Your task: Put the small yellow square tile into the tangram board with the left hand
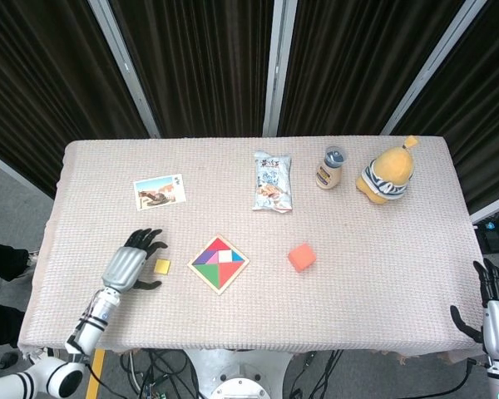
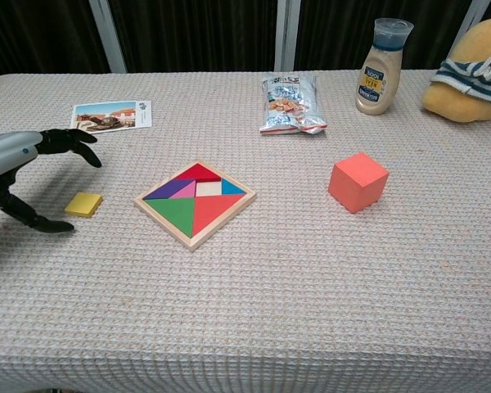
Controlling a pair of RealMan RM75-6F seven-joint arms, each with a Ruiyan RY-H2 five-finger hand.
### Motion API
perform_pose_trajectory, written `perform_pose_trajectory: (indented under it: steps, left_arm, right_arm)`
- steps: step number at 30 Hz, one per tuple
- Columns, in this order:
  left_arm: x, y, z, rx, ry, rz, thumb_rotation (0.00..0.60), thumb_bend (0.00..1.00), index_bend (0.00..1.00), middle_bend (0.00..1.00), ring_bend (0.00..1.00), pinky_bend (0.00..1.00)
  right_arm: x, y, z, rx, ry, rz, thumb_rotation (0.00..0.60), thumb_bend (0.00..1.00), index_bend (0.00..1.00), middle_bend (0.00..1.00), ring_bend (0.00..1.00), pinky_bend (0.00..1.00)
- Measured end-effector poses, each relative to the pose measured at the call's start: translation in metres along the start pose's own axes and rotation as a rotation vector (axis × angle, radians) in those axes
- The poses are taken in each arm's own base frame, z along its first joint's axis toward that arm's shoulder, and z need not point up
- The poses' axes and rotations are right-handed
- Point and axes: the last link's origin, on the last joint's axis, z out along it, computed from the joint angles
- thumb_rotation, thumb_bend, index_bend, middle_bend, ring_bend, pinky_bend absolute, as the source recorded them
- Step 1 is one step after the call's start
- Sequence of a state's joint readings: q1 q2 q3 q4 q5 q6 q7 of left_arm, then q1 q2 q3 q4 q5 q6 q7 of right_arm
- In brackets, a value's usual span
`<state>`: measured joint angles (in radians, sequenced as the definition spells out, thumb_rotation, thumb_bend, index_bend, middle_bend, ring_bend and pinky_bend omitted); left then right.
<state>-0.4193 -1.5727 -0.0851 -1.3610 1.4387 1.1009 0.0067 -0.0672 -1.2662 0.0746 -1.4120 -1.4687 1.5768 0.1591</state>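
Observation:
The small yellow square tile [image 1: 162,267] [image 2: 83,204] lies flat on the tablecloth, left of the tangram board [image 1: 219,263] [image 2: 195,201]. The wooden board holds coloured pieces and shows a pale square gap near its middle. My left hand [image 1: 130,265] [image 2: 20,168] hovers just left of the tile, open, with fingers spread above it and the thumb low beside it; it is not touching the tile. My right hand [image 1: 493,309] stays open at the table's right front edge, holding nothing, and shows only in the head view.
An orange cube [image 2: 358,182] sits right of the board. Along the back stand a photo card [image 2: 110,116], a snack packet [image 2: 290,102], a sauce bottle [image 2: 380,66] and a yellow plush toy [image 2: 470,70].

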Motion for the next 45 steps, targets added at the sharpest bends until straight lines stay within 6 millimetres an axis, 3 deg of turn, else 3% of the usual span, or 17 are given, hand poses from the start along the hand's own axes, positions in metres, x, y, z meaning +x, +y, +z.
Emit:
perform_pose_trajectory:
  steps: [32,45]
  left_arm:
    - [-0.0082,-0.0053,0.0074,0.037,-0.06,-0.039,0.6,0.35,0.38,0.07,0.0,0.01]
    - [-0.005,-0.0011,0.0083,0.032,-0.057,-0.052,0.6,0.38,0.44,0.07,0.0,0.01]
  right_arm:
    - [-0.0024,0.0044,-0.0005,-0.012,-0.01,-0.003,0.6,0.2,0.0,0.0,0.0,0.0]
    - [-0.0032,0.0059,-0.001,-0.016,-0.011,-0.001,0.6,0.2,0.0,0.0,0.0,0.0]
